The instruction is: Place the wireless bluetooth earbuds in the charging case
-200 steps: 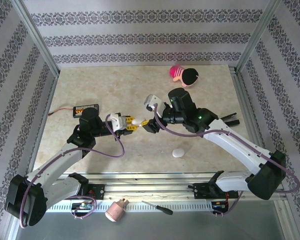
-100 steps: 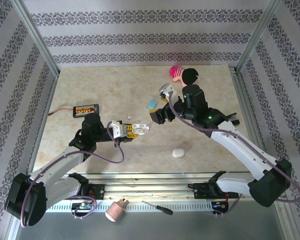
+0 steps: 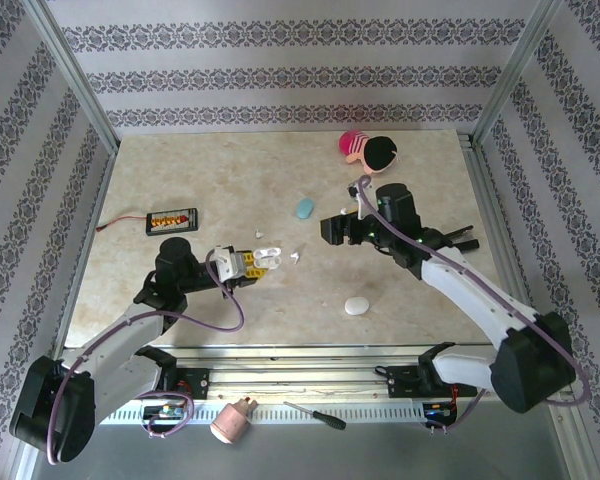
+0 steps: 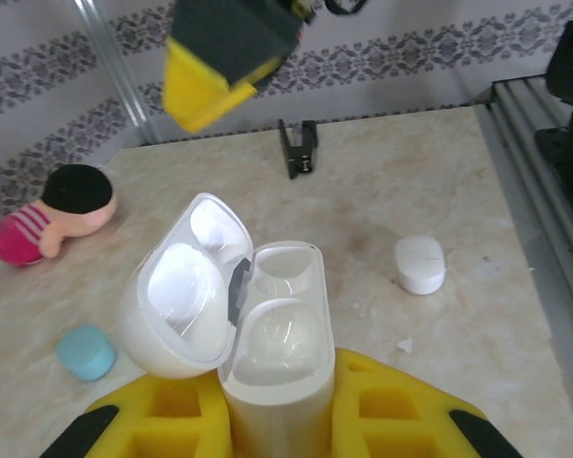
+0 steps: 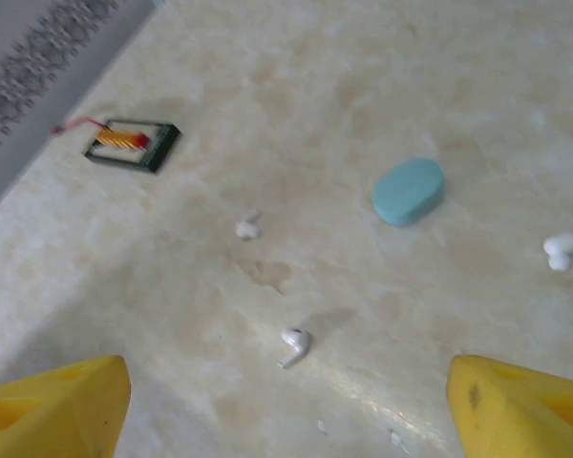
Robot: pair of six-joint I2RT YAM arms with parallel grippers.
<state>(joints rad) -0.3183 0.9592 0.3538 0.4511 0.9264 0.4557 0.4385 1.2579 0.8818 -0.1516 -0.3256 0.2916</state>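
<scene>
My left gripper (image 3: pixel 248 262) is shut on the white charging case (image 4: pixel 279 358), which stands upright between the yellow fingers (image 4: pixel 392 405). Its lid (image 4: pixel 177 301) hangs open to the left and both wells look empty. In the top view the case (image 3: pixel 270 255) sits left of centre. A white earbud (image 3: pixel 296 257) lies on the table just right of it. My right gripper (image 3: pixel 330 230) hovers open, further right. Between its yellow fingertips (image 5: pixel 530 410) lies one white earbud (image 5: pixel 294 345), with another (image 5: pixel 247 228) beyond it and a third (image 5: pixel 560 251) at the right.
A light blue closed case (image 3: pixel 304 208) lies mid-table and a white closed case (image 3: pixel 356 306) nearer the front. A pink and black doll (image 3: pixel 368 150) sits at the back. A small black board with a red wire (image 3: pixel 172 219) lies at the left.
My right gripper has pulled away from the held case, down and to the right. My left gripper has drawn back slightly to the left with the case.
</scene>
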